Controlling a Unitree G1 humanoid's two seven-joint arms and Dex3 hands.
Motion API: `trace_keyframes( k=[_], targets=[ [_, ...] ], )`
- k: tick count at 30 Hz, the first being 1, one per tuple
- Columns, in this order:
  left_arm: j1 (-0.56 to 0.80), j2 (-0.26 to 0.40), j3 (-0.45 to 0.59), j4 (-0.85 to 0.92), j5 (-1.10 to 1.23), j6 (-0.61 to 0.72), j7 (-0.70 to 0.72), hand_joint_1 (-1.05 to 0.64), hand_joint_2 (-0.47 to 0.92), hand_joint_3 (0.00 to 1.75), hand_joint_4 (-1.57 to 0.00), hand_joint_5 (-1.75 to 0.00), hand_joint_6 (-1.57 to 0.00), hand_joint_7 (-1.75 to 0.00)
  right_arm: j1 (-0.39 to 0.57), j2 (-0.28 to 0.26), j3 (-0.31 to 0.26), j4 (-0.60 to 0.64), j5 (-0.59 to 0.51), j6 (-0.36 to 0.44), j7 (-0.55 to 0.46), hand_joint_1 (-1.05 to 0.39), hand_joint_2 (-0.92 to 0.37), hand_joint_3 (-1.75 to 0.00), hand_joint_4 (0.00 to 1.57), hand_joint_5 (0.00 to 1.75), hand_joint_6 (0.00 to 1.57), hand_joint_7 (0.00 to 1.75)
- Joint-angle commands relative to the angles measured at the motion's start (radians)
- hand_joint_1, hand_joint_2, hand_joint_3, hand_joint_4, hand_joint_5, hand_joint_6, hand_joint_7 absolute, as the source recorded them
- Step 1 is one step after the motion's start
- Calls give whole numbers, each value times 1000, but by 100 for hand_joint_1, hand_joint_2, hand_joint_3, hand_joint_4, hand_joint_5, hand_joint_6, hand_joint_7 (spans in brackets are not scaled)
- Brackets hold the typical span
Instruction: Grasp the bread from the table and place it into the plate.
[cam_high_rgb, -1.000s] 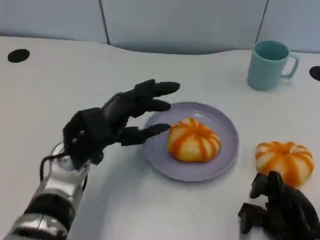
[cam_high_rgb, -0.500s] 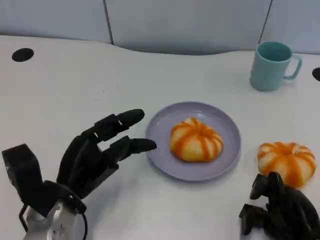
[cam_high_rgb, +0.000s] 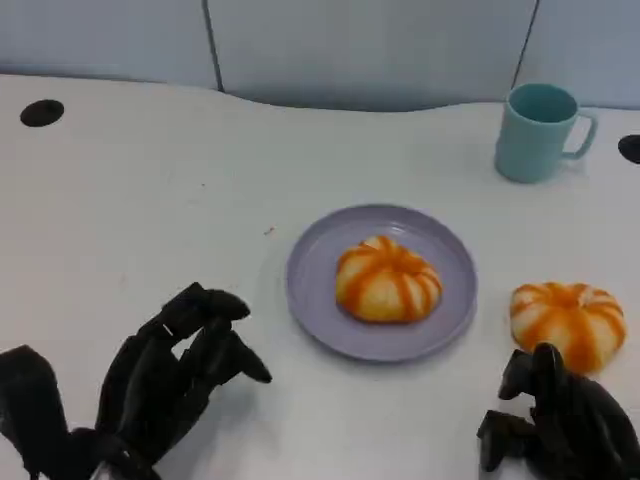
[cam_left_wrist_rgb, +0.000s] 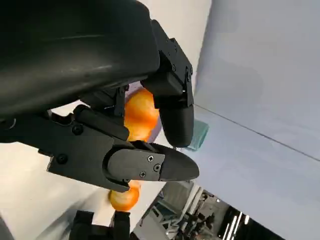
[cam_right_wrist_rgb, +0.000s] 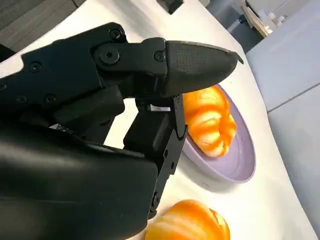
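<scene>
One bread (cam_high_rgb: 387, 280) sitting in plate (cam_high_rgb: 318, 312), another (cam_high_rgb: 568, 322) at 3 o'clock; both hands' fingers (cam_high_rgb: 205, 335) curled, empty.

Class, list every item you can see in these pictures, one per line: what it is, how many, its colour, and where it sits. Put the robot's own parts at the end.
Bread on plate: one, orange and cream striped, in the middle of the plate.
Bread on table: one, orange and cream striped, right of the plate, just beyond the right robot hand.
Plate: one, lilac, centre of the table.
Mug: one, teal, far right of the table, upright.
Table: one, white, with dark round holes near its far corners.
Left robot hand: one, black, near left, holding nothing, fingers curled.
Right robot hand: one, black, near right, holding nothing.
</scene>
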Motion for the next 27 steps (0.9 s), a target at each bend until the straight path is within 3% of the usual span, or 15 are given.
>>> trace_keyframes(
  k=[1,7,27],
  targets=[
    [-1,22,17,64,46,-45,15,-64,92,35,-81,-175,-56,-174,2,-7,-14,20,1,-6,4,-46,-92,-46,128,127,117,122],
    [-59,25,34,174,57,-91,-5,-63,92,32,-85,-175,-63,-174,-18,-6,-29,53,6,-24,12,-46,-92,-46,128,128,115,126],
    [-115,3,40,297,92,-216,-18,-66,92,32,-89,-175,-66,-175,-53,-31,-47,127,-12,-79,56,-45,-92,-56,127,133,112,131]
  ],
)
